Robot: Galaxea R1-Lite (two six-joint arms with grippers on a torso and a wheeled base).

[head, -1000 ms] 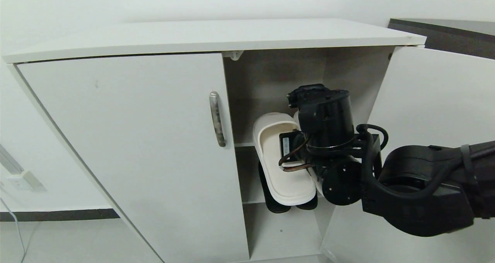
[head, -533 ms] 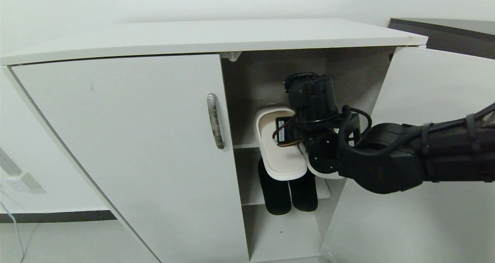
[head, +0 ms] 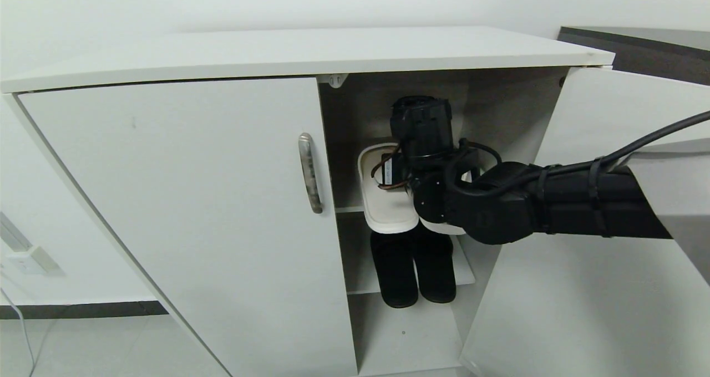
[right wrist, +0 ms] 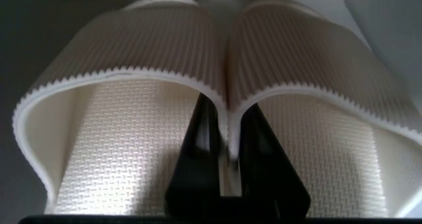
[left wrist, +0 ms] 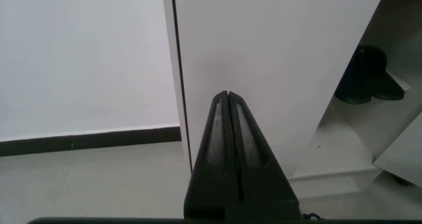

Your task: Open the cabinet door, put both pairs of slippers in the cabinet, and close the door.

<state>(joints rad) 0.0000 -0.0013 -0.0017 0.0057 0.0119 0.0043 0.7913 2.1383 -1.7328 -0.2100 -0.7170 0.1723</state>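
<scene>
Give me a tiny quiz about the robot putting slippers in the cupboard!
1. True or false: the black slippers sit lower in the cabinet than the white slippers.
2. What does the right gripper pinch? A nothing, B the white slippers, C the black slippers.
3. Fill in: the left gripper is ___ (open or shut).
Key: 1 true; 2 B; 3 shut.

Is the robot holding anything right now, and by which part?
The right gripper holds the white slippers, its fingers pinching the two straps' adjoining inner edges together. The left gripper is shut on nothing.
</scene>
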